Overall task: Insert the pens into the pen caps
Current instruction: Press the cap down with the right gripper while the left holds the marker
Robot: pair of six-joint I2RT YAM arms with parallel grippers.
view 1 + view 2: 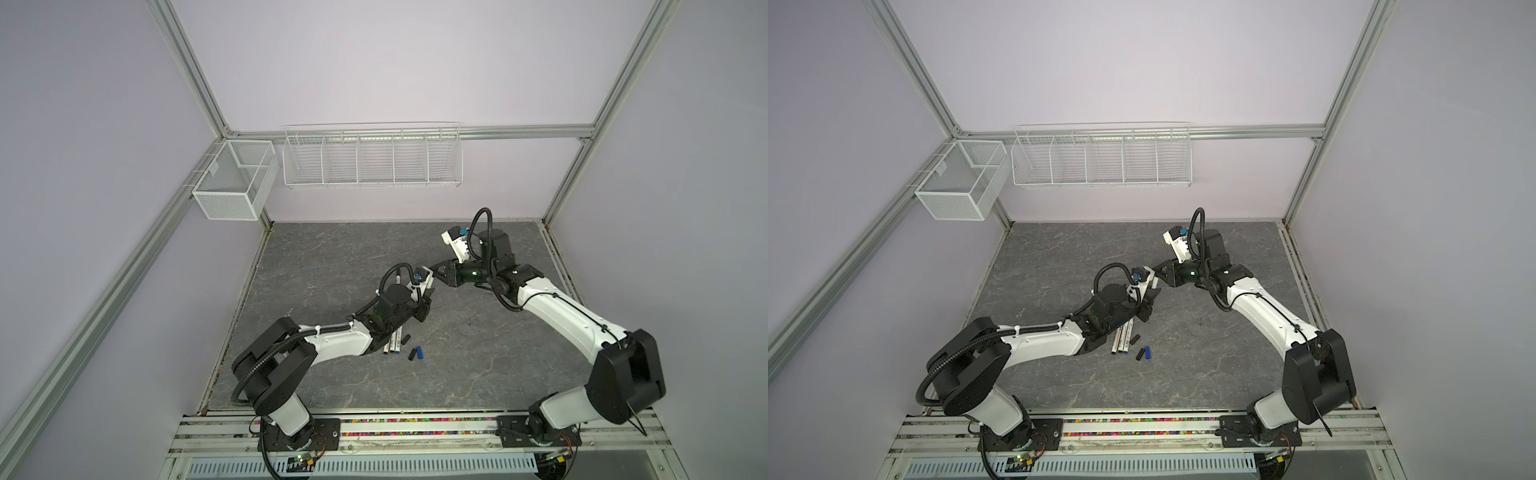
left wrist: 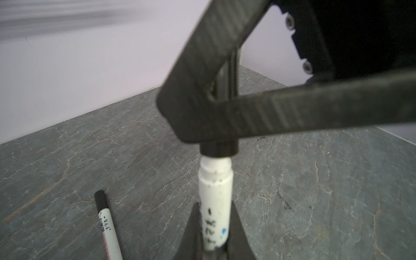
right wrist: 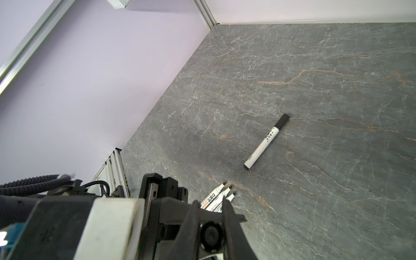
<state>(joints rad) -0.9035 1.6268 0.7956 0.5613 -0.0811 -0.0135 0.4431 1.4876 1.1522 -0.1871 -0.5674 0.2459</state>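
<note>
- We see a grey, veined stone tabletop (image 1: 478, 353) inside a cell with pale lilac walls (image 1: 374, 62) and an aluminium frame (image 1: 202, 83).
- At 12 o'clock a white wire rack (image 1: 372, 160) with five compartments hangs on the back wall. A white mesh basket (image 1: 232, 183) hangs at 10 o'clock.
- Both arms meet just off the tabletop's centre, toward 1 o'clock.
- The left gripper (image 2: 215, 203) is clamped on the white barrel of the held pen (image 2: 216, 213).
- The right gripper (image 2: 195, 119) is closed on the held cap (image 2: 219, 147), a black one, which sits over that pen's tip.
- A stepped white neck shows between cap and barrel. We cannot tell how deep the tip sits inside.
- The held pen's rear end is cut off by the edge of the left wrist view, and the print on its barrel is too blurred to read.
- In both top views the pen and cap are lost among the grippers and the left wrist camera.
- Three uncapped pens (image 3: 221, 194) lie side by side near 6 o'clock of the centre, their upper ends hidden under the left arm.
- Just beside them, toward 4 o'clock, lie two loose black caps (image 1: 412, 354) and a blue cap (image 1: 421, 353).
- A capped pen (image 3: 266, 141) lies alone at 9 o'clock of the grippers. In a top view the left arm's cable partly covers it.
</note>
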